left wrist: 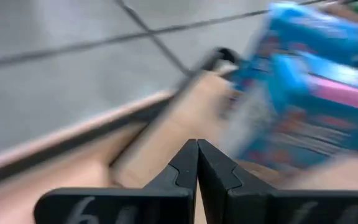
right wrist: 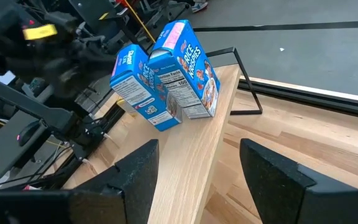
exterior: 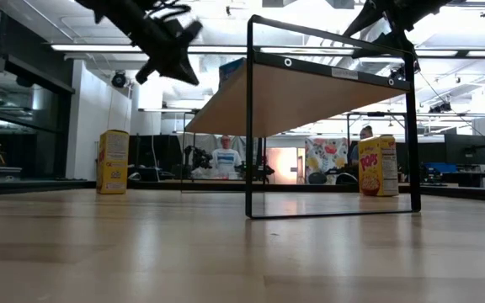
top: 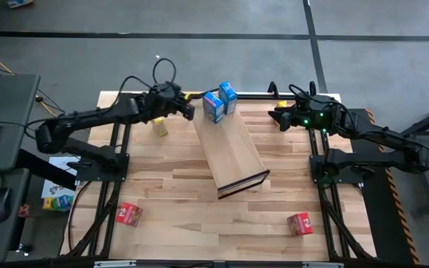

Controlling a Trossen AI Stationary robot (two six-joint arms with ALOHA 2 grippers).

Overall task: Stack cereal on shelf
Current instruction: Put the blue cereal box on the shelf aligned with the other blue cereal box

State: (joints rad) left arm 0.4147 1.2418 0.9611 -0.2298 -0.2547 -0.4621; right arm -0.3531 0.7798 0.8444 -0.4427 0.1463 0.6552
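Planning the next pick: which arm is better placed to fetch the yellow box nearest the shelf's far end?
Left. Its shut pincer hovers close to the small yellow cardboard box; the open right pincer is beyond the tan shelf board.

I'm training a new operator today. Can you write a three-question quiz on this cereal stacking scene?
1. True or false: both blue boxes stand on the shelf.
2. Which boxes lie nearest the table's front edge? A) yellow B) red C) blue
3. Fill in: the left gripper, beside the blue boxes, has its fingers ____, while the right gripper is open.

Key: 1 true; 2 B, the red boxes; 3 shut.
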